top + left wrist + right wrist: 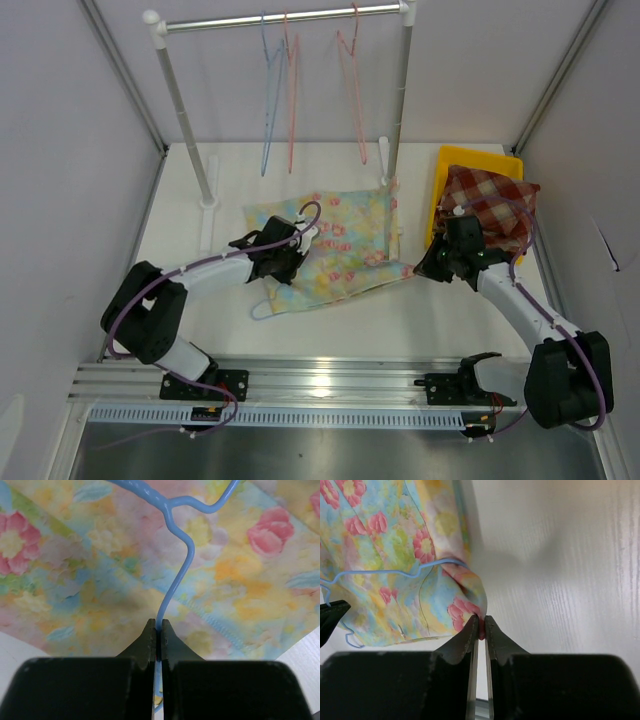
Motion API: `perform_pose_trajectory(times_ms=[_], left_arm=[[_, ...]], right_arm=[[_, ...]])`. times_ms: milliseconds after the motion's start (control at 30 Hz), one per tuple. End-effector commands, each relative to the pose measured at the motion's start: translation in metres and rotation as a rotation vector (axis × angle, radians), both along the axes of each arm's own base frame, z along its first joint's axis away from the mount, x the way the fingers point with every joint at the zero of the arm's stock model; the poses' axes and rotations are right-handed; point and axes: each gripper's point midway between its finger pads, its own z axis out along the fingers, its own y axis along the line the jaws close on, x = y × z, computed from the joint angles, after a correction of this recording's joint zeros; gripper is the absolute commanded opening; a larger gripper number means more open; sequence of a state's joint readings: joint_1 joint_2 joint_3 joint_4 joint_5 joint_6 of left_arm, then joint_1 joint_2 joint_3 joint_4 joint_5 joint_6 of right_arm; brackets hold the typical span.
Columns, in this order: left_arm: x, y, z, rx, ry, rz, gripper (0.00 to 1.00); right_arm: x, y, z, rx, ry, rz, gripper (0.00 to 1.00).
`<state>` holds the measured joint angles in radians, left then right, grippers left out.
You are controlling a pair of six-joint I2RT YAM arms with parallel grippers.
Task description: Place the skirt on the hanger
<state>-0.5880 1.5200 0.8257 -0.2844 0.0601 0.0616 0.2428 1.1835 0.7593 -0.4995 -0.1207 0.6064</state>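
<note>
A floral skirt point(335, 245) in yellow, blue and pink lies flat on the white table. A light blue wire hanger point(172, 585) lies on it, its hook toward the left arm. My left gripper point(290, 250) is shut on the hanger's wire point(159, 625) at the skirt's left side. My right gripper point(425, 268) is shut on the skirt's right corner point(475, 611), pinching the pink-flowered fabric. The hanger's wire also shows on the skirt in the right wrist view point(395, 572).
A clothes rack point(280, 20) stands at the back with blue and pink hangers point(290, 90) on its bar. A yellow bin point(480, 165) at the right holds a red plaid garment point(495, 205). Grey walls close in both sides.
</note>
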Motion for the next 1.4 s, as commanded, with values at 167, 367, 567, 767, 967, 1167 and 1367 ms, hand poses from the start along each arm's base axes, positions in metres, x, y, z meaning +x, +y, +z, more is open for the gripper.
perform_pose_trajectory(times_ms=[167, 367, 567, 767, 967, 1167, 1367], left_arm=[[0.026, 0.006, 0.027, -0.017, -0.132, 0.038, 0.0], [0.041, 0.026, 0.032, 0.067, -0.203, 0.102, 0.0], [0.056, 0.035, 0.046, 0.114, -0.27, 0.132, 0.0], [0.06, 0.007, 0.072, -0.059, -0.353, 0.078, 0.0], [0.072, -0.012, 0.077, -0.102, -0.361, 0.026, 0.0], [0.092, -0.015, 0.073, -0.062, -0.362, 0.026, 0.0], [0.114, -0.011, 0.083, -0.072, -0.381, 0.039, 0.0]], right_arm=[[-0.002, -0.019, -0.018, -0.024, 0.018, -0.006, 0.11], [-0.001, -0.026, -0.022, -0.02, 0.035, -0.02, 0.12], [0.0, -0.028, -0.028, -0.04, 0.05, -0.021, 0.13], [-0.011, -0.012, -0.03, -0.08, 0.058, 0.047, 0.13], [-0.037, 0.022, -0.037, -0.123, 0.075, 0.133, 0.12], [-0.055, 0.003, -0.046, -0.186, 0.097, 0.109, 0.13], [-0.058, -0.002, -0.045, -0.183, 0.11, 0.097, 0.11]])
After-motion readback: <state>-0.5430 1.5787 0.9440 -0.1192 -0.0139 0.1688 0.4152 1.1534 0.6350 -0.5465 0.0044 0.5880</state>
